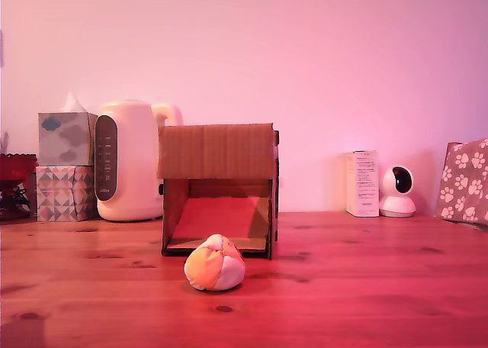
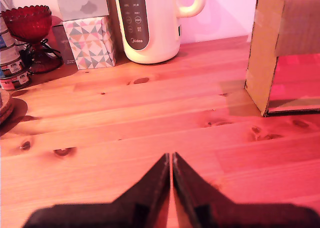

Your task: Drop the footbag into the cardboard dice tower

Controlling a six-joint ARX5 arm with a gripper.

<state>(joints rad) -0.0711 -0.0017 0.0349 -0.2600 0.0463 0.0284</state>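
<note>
Footbag (image 1: 215, 263) on table (image 1: 366, 287), just before cardboard dice tower (image 1: 218, 189) opening

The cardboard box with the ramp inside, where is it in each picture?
Exterior view: the cardboard dice tower stands mid-picture on the table, just behind the footbag.
Wrist view: only part of the tower shows, cut off at the picture's edge, across the wood from the shut gripper.
Shared landmark: the cream kettle beside the tower.

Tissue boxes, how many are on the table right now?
2, stacked at the exterior view's left beside the kettle: the grey cloud-patterned tissue box sits on top of the triangle-patterned tissue box. More could be hidden behind the cardboard dice tower.
</note>
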